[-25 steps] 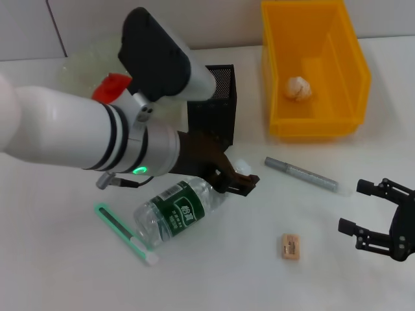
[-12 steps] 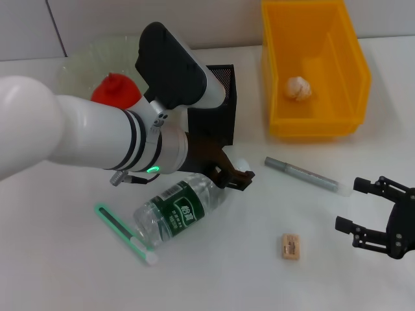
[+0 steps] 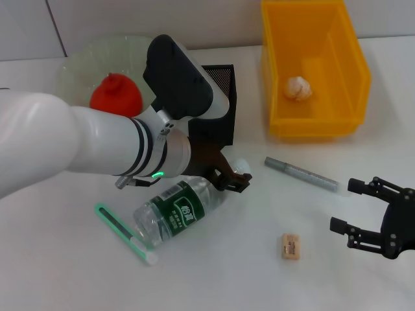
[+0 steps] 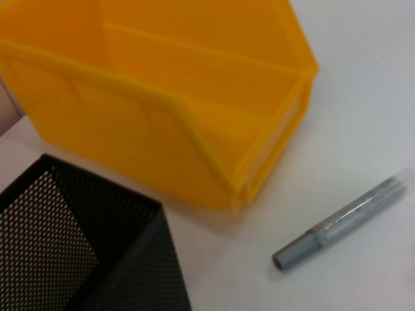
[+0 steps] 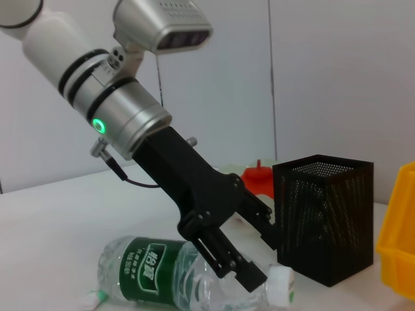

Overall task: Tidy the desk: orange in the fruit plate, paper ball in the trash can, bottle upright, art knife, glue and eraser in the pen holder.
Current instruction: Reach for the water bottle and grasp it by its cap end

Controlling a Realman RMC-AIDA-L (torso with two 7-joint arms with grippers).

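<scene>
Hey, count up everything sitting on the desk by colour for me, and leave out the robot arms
Yellow: 1, trash can
Black: 1, pen holder
Pale green: 1, fruit plate
Red-orange: 1, orange
White: 1, paper ball
Clear with green label: 1, bottle
Green and white: 1, stick
Grey: 1, pen-like tool
Tan: 1, eraser
Total: 9

Left tool (image 3: 235, 178) low, fingers spread; right tool (image 3: 363, 214) open, idle.
</scene>
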